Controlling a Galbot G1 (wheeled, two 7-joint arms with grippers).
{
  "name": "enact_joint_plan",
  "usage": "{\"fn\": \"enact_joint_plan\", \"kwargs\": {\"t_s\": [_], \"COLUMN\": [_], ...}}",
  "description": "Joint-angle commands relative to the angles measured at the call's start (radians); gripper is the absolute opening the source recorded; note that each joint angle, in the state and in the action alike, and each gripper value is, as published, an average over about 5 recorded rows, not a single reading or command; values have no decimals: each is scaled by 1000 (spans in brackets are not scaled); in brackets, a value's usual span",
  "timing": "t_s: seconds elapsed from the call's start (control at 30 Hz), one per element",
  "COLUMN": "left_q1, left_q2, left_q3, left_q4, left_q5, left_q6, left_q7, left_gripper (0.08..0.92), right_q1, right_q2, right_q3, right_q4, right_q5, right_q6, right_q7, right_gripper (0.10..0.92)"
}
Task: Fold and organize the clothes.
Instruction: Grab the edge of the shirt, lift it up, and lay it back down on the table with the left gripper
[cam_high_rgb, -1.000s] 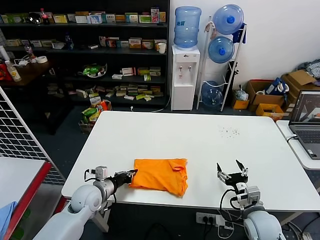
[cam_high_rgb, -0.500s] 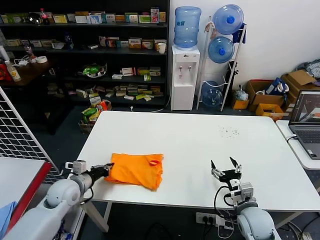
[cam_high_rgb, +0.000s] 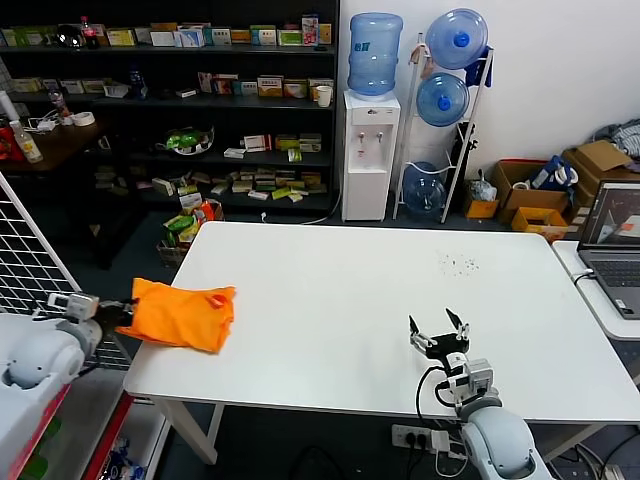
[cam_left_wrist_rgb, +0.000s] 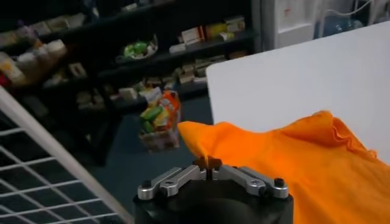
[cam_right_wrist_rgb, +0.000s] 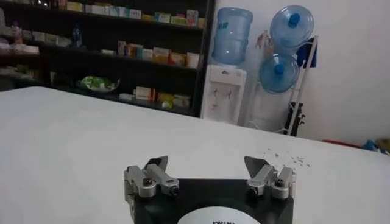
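So here's where we're at: the white table (cam_high_rgb: 400, 300) fills most of the head view, and the folded orange T-shirt (cam_high_rgb: 180, 315) sits way out at its 9 o'clock edge, partly hanging past the rim. Our left gripper (cam_high_rgb: 118, 315) is clamped shut on the shirt's outer edge, so the shirt lies toward 3 o'clock from it, long axis running roughly 9-to-3. Left arm is obviously the nearer one. Our right gripper (cam_high_rgb: 440, 335) is parked down at 5 o'clock on the table, jaws spread wide, holding nothing, well apart from the shirt.
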Motion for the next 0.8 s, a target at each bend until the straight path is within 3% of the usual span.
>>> {"fn": "enact_joint_plan", "kwargs": {"t_s": [0.03, 0.13, 0.33, 0.8], "left_q1": [-26, -40, -43, -92], "left_q2": [253, 271, 204, 169], "left_q3": [-26, -15, 25, 64], "left_q4": [45, 27, -61, -16], "left_q5": [49, 24, 43, 129], "left_q6": [-26, -26, -14, -51], "left_q7": [14, 11, -4, 10], "left_gripper": [102, 102, 102, 102], "right_q1": [15, 18, 13, -1], "right_q2": [0, 8, 18, 23], "right_q3": [-8, -9, -15, -9], "right_q4": [-9, -19, -32, -36], "right_q5": [6, 5, -6, -18], "right_q6": [6, 11, 18, 25], "right_q7": [0, 1, 0, -1], "right_gripper": [823, 823, 823, 823]}}
